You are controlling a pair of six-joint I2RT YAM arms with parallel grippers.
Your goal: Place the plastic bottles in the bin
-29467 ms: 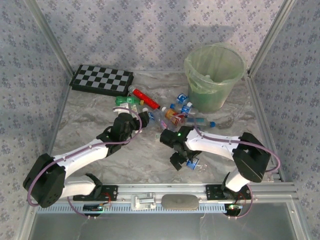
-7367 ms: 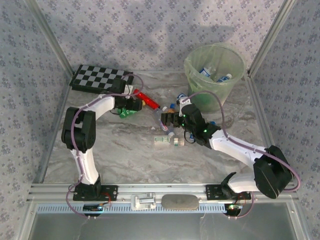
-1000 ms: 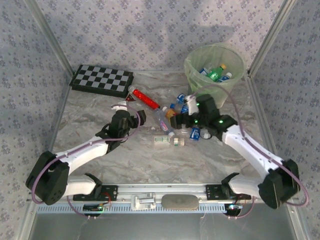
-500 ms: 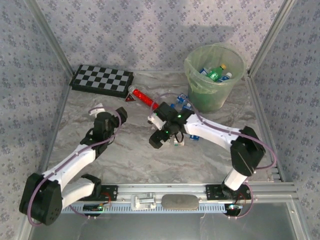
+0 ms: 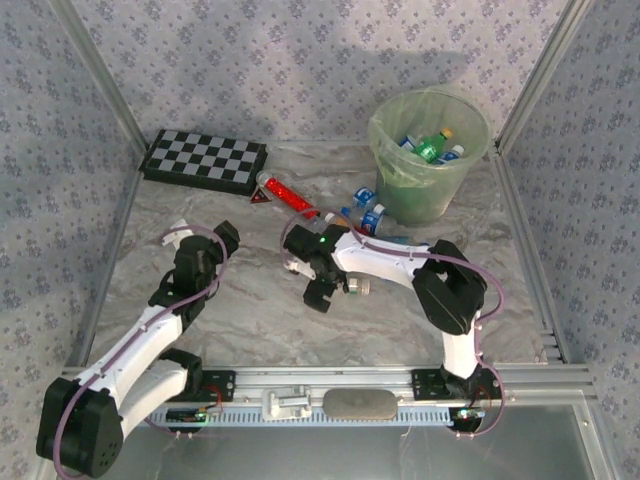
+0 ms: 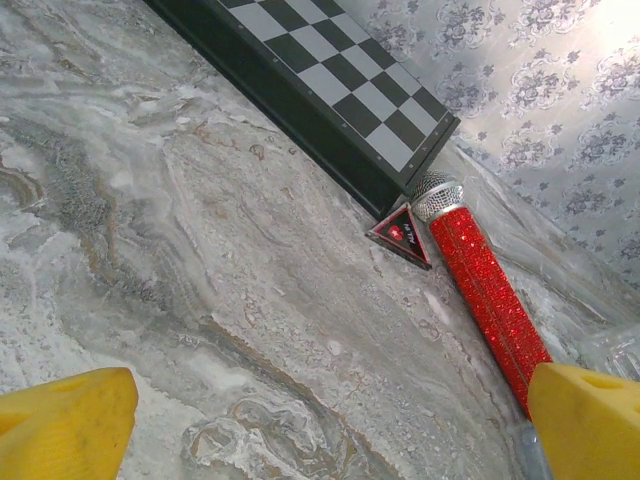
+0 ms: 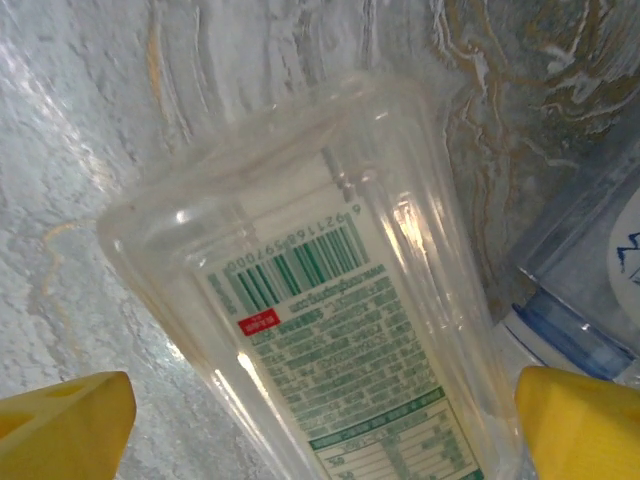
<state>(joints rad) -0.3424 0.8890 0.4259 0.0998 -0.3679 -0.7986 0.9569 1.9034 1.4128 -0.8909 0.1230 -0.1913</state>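
Okay, the right gripper (image 7: 320, 425) sits low over the table (image 5: 240, 310), fingers spread wide either side of a clear bottle with a green-printed label (image 7: 330, 300) lying flat. It's straddling it, not pinching. A blue-labelled bottle (image 7: 590, 290) lies just beside it. The left gripper (image 6: 325, 425) is spread wide too, holding nothing, above bare table near the red stick (image 6: 485, 290) and checkerboard (image 6: 330, 90). Some bottles (image 5: 425, 148) lie in the bin (image 5: 385, 125) at the far right, and loose bottles (image 5: 368, 208) lie just in front of it.
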